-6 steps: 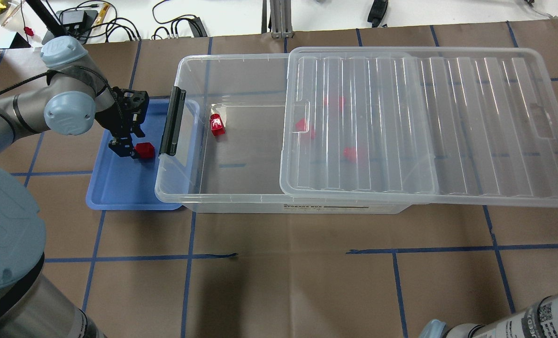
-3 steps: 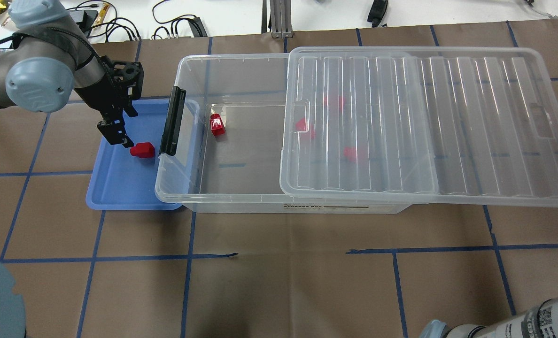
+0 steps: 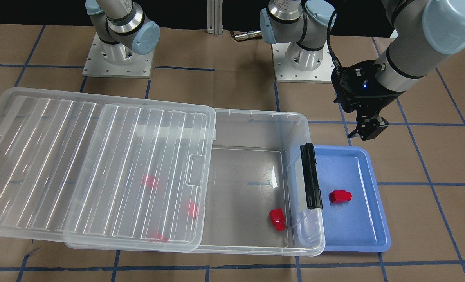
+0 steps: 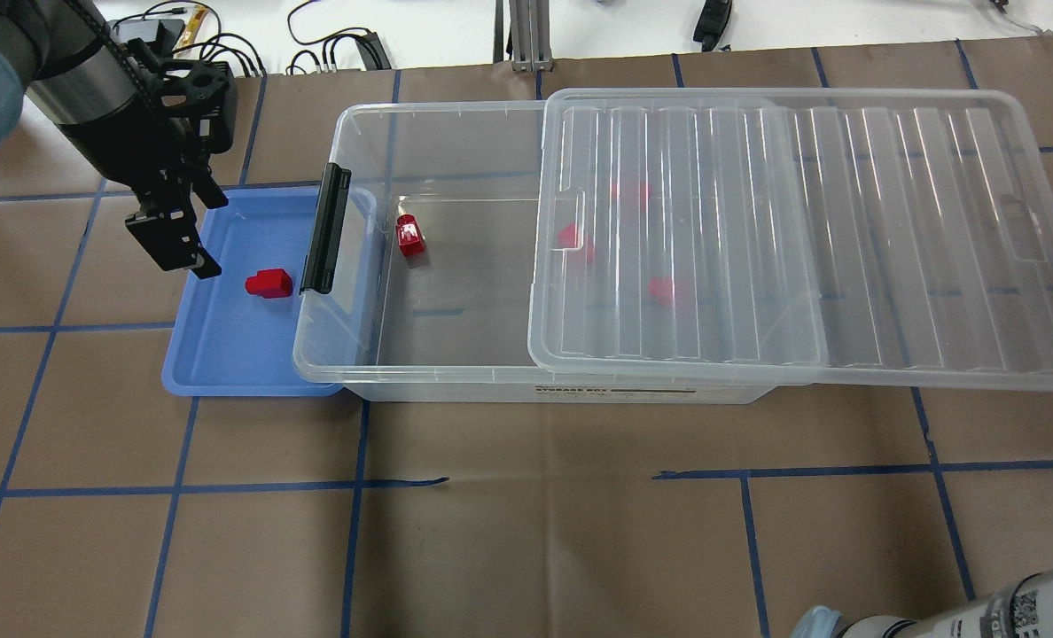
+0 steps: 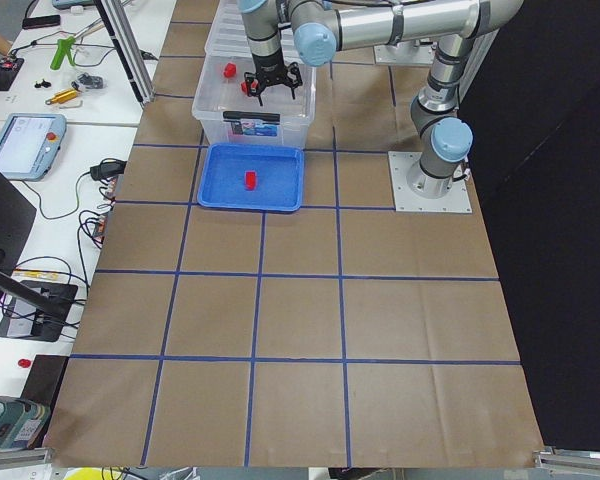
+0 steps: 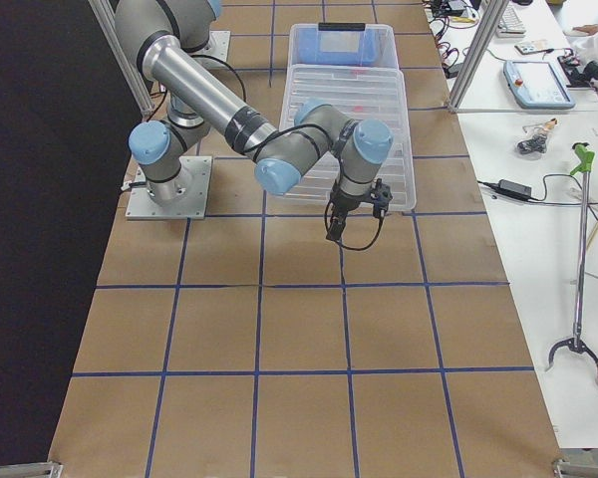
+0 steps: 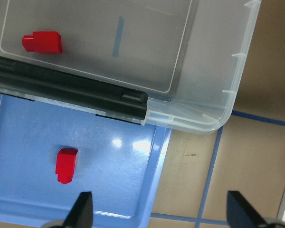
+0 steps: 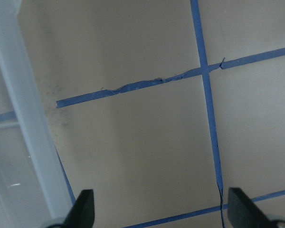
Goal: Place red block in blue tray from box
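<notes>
A red block (image 4: 269, 283) lies loose on the blue tray (image 4: 225, 354), also in the front view (image 3: 341, 196) and the left wrist view (image 7: 66, 164). My left gripper (image 4: 176, 248) is open and empty, raised over the tray's far left edge, apart from the block; it also shows in the front view (image 3: 367, 131). The clear box (image 4: 456, 111) stands right of the tray, its black latch (image 4: 327, 230) over the tray's edge. My right gripper (image 8: 161, 211) is open and empty over bare paper beside the lid's edge (image 8: 28, 118).
The ribbed lid (image 4: 846, 239) is slid to the right and covers half the box. A red block with a pale shiny face (image 4: 410, 237) lies in the open half. Three more red blocks (image 4: 666, 291) show blurred under the lid. Blue tape lines cross the brown paper.
My left gripper has risen and drawn back to the left, away from the red block, which stays on the tray. The right gripper's tip has come into the overhead view's right edge.
</notes>
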`<act>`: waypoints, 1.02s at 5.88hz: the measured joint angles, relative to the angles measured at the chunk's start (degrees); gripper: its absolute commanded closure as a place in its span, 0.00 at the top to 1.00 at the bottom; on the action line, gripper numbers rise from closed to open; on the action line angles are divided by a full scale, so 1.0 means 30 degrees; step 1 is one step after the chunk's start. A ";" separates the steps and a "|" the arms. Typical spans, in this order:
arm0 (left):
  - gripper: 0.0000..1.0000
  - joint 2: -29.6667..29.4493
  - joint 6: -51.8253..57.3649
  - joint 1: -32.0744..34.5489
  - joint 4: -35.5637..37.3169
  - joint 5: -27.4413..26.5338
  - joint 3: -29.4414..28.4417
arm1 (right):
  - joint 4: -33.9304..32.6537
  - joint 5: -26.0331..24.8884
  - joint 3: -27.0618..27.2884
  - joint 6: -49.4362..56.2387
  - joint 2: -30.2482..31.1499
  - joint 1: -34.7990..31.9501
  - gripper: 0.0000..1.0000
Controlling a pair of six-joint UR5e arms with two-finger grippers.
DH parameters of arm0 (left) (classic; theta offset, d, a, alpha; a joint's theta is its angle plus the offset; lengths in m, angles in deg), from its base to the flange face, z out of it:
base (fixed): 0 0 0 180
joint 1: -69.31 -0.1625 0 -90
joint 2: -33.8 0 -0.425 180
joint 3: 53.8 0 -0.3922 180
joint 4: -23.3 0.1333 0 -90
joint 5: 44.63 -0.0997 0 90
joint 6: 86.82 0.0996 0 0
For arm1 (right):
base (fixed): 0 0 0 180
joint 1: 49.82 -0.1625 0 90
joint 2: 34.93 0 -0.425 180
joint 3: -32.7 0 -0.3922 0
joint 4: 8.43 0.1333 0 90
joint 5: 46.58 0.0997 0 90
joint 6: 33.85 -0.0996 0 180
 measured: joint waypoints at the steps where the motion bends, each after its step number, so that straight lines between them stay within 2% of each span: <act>1: 0.98 0.0272 -0.2288 0.0262 -0.0040 -0.0016 -0.0053 | 0.0037 0.0072 0.0059 -0.0034 0.0034 -0.0237 1.00; 3: 0.98 0.0644 -0.8640 0.0757 0.0394 -0.0026 -0.0095 | -0.0003 0.0153 0.0696 -0.0377 0.0471 -0.0529 1.00; 6: 0.98 0.0804 -1.8920 0.2702 0.1827 -0.0190 -0.0090 | -0.0007 0.0266 0.1154 -0.1180 0.0999 -0.1206 1.00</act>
